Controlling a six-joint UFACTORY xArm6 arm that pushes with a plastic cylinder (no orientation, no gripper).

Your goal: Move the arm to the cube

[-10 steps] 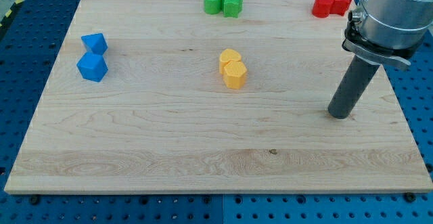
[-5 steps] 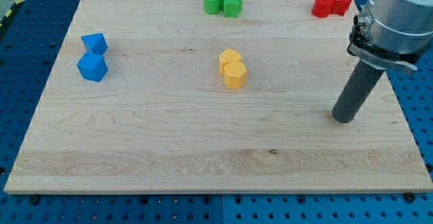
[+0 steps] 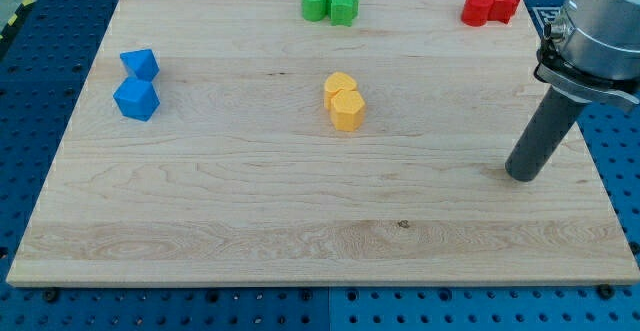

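At the board's right edge, my tip (image 3: pixel 522 172) is seen well apart from every block. No jaws are carried; nothing is held. The blue cube (image 3: pixel 136 99), far left, is set cornerwise, no long axis discernible.

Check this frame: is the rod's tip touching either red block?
Apart. The camera view shows my tip near the board's right edge, with bare wood between it and the red blocks at the view's top.
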